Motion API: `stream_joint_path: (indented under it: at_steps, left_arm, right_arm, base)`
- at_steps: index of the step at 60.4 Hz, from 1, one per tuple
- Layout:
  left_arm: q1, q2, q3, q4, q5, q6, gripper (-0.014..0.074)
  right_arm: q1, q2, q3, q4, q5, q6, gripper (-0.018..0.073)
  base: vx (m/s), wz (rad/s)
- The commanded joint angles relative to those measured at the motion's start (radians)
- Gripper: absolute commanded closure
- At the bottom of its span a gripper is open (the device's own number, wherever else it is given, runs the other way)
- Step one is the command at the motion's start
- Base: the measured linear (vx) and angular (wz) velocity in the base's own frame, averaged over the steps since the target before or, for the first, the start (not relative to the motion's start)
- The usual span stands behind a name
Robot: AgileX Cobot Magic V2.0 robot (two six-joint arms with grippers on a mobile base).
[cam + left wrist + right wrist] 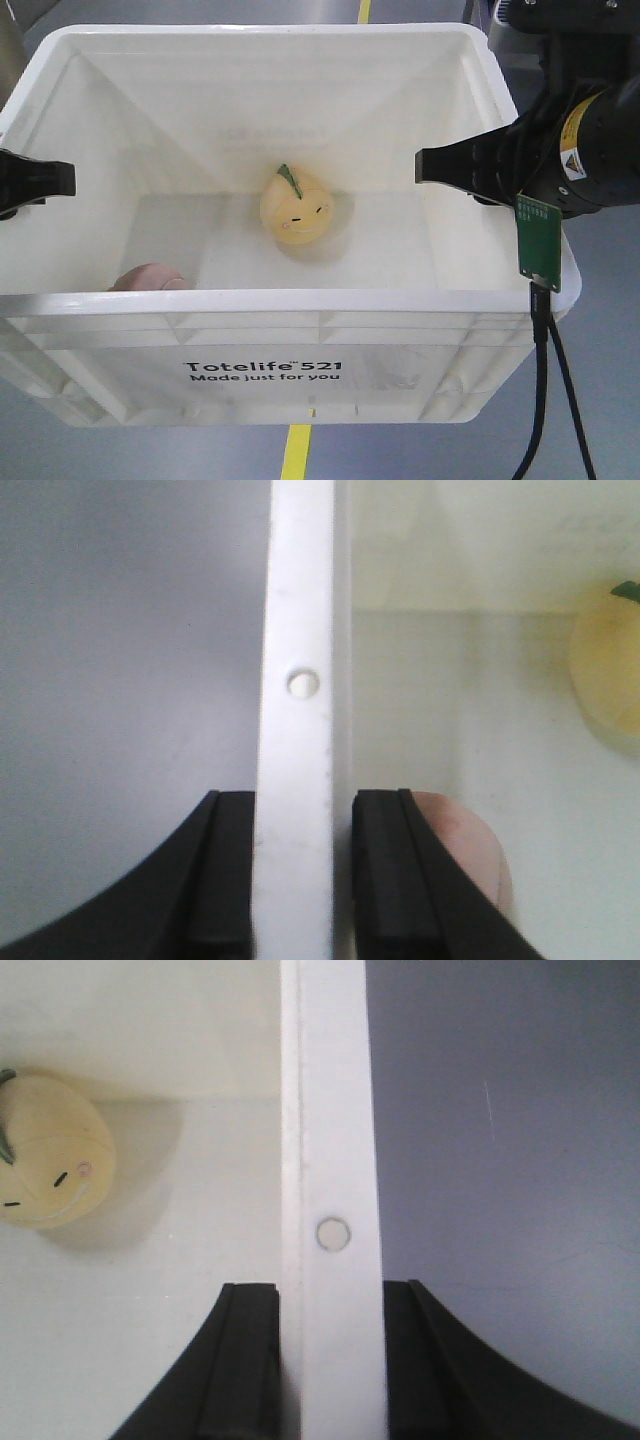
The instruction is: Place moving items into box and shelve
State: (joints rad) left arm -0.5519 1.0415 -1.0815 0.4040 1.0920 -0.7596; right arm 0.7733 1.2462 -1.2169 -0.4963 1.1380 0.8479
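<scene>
Mostly hidden behind the near wall of the cream-white rectangular plastic tote (320, 300): the dusty pinkish-brown round plush toy (148, 277), only its top showing. From the left wrist, partly covered by a black finger (400, 880) of the left gripper (300, 810). Cut by the frame edge in both wrist views: the yellow-orange round plush toy with a green leaf (610, 670). Too faint to read: a pale marking (275, 133) on the far inner wall.
</scene>
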Motion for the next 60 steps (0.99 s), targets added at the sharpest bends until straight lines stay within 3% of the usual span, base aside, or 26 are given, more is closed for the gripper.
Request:
stream_joint_path:
  at_steps: [1, 60]
  left_arm:
    - [-0.005, -0.023, -0.041, 0.099, -0.079, -0.009, 0.0454]
    - [-0.005, -0.023, -0.041, 0.099, -0.079, -0.009, 0.0454]
  right_arm:
    - [-0.002, -0.042, -0.040, -0.130, -0.068, -0.007, 0.0510]
    - [-0.002, -0.042, -0.040, -0.130, -0.068, -0.007, 0.0510]
  base:
    - [0.34, 0.00]
    - [0.40, 0.00]
